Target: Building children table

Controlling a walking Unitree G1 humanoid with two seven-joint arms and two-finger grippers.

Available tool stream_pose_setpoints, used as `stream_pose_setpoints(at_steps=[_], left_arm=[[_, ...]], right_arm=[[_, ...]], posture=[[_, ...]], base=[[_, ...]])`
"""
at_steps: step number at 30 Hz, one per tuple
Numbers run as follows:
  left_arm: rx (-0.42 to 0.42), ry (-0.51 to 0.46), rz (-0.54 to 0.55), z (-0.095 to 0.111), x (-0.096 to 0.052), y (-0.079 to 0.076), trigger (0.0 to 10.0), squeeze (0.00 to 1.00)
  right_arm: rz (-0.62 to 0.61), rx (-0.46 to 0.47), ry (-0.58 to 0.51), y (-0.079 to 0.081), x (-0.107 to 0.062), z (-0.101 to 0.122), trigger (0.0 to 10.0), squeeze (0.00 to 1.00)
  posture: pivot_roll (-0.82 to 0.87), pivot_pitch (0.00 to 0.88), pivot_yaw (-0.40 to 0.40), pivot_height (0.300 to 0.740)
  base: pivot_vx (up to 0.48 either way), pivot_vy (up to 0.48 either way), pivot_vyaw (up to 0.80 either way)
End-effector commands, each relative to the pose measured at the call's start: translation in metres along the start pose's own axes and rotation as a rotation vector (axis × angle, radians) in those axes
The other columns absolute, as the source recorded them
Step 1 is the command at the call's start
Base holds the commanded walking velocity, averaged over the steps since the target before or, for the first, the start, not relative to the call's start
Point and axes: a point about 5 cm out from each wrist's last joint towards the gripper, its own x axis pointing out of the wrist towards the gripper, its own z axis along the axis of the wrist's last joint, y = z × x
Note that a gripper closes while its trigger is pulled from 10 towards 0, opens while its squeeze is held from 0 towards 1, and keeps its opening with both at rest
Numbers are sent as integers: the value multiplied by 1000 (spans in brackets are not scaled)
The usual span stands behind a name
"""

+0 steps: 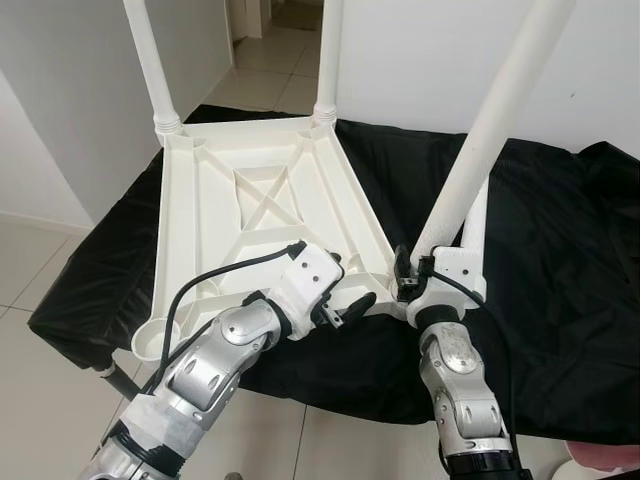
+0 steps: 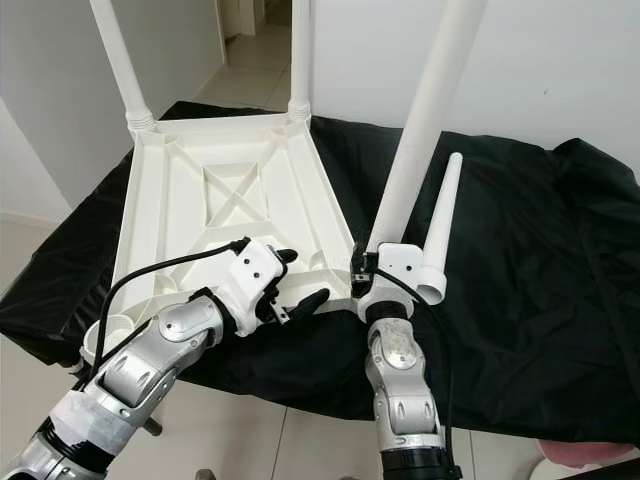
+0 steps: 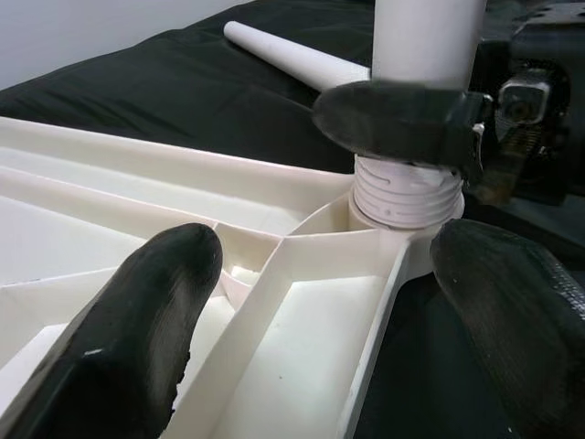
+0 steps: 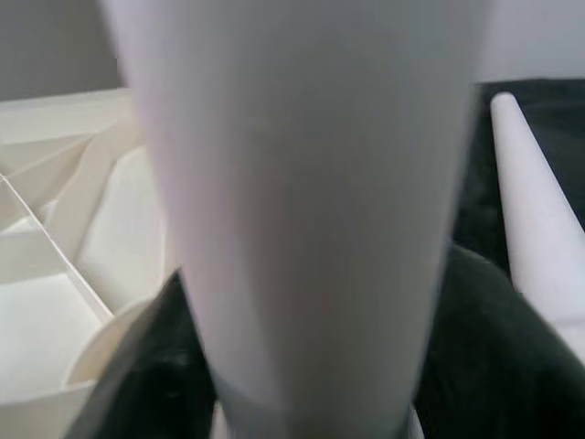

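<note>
Third leg going into the near right corner socket of the upturned tabletop (image 1: 250, 210).
The right gripper (image 2: 368, 272) pinches the smooth white tapered leg (image 1: 480, 140) low on its shaft, long axis leaning up and away over the threaded socket (image 3: 402, 197); the left gripper (image 2: 295, 280), jaws spread, straddles the ribbed plastic rim beside that socket. A spare leg (image 2: 440, 225) lies on the black-draped desk (image 1: 560, 250) just right of it.

My head views are bright and sharp under even, soft daylight, with faint shadows. The black cloth (image 1: 560, 230) shows mild sheen near the table's far edge. My right wrist view is blurred, the white leg (image 4: 302, 201) out of focus.
</note>
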Motion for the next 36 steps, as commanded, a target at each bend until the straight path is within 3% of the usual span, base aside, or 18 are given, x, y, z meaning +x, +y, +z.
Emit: stream_pose_setpoints(at_steps=[1, 8, 12, 13, 18, 19, 22, 23, 28, 29, 31, 32, 33, 34, 36], left_arm=[[4, 6, -113, 1, -1, -5, 10000, 0], [7, 7, -115, 1, -2, -6, 10000, 0], [11, 8, -119, 0, -1, -6, 10000, 0], [12, 8, -120, 1, -1, -6, 10000, 0], [17, 8, -125, 1, -1, -5, 10000, 0], [21, 8, -127, 2, -1, -5, 10000, 0], [24, 8, -128, 2, -1, -4, 10000, 0], [25, 8, -127, 3, -1, -3, 10000, 0], [26, 11, -130, 2, -2, -4, 10000, 0], [28, 13, -134, 2, -3, -5, 10000, 0], [29, 14, -134, 2, -3, -5, 10000, 0], [27, 13, -133, 2, -2, -5, 10000, 0], [27, 13, -133, 2, -2, -5, 10000, 0], [27, 13, -131, 2, -2, -4, 10000, 0], [21, 8, -132, 3, -3, -5, 10000, 0]], right_arm=[[15, 40, -19, 0, -2, 3, 10000, 1000], [82, 16, -58, -9, 1, 10, 10000, 1000], [184, -22, -45, -19, 5, 10, 10000, 1000], [224, -30, -45, -21, 6, 10, 10000, 0], [314, -45, -43, -24, 10, 9, 10000, 0], [407, -87, -50, -23, 14, 9, 10000, 0], [474, -116, -51, -23, 16, 8, 10000, 0], [554, -148, -41, -25, 22, 6, 10000, 0], [627, -159, -1, -26, 26, 1, 10000, 0], [668, -186, 20, -25, 28, -3, 6667, 0], [681, -192, 24, -25, 29, -4, 6667, 0], [685, -191, 27, -26, 30, -5, 3255, 0], [685, -191, 27, -26, 30, -5, 3255, 0], [690, -189, 27, -27, 31, -6, 0, 0], [687, -183, 36, -32, 32, -8, 0, 0]], posture=[[-95, 0, 12, 740], [-95, 0, 10, 740], [-94, 0, 9, 740], [-94, 0, 9, 740], [-91, 0, 10, 740], [-91, 0, 18, 740], [-89, 0, 20, 740], [-86, 0, 26, 740], [-83, 0, 27, 740], [-83, 0, 27, 740], [-83, 0, 25, 740], [-83, 0, 25, 740], [-83, 0, 25, 740], [-85, 0, 24, 740], [-85, 0, 21, 740]], base=[[0, 0, 0], [0, 0, 0], [0, 0, 0], [0, 0, 0], [0, 0, 0], [0, 0, 0], [0, 0, 0], [0, 0, 0], [0, 0, 0], [0, 0, 0], [0, 0, 0], [0, 0, 0], [0, 0, 0], [0, 0, 0], [0, 0, 0]])
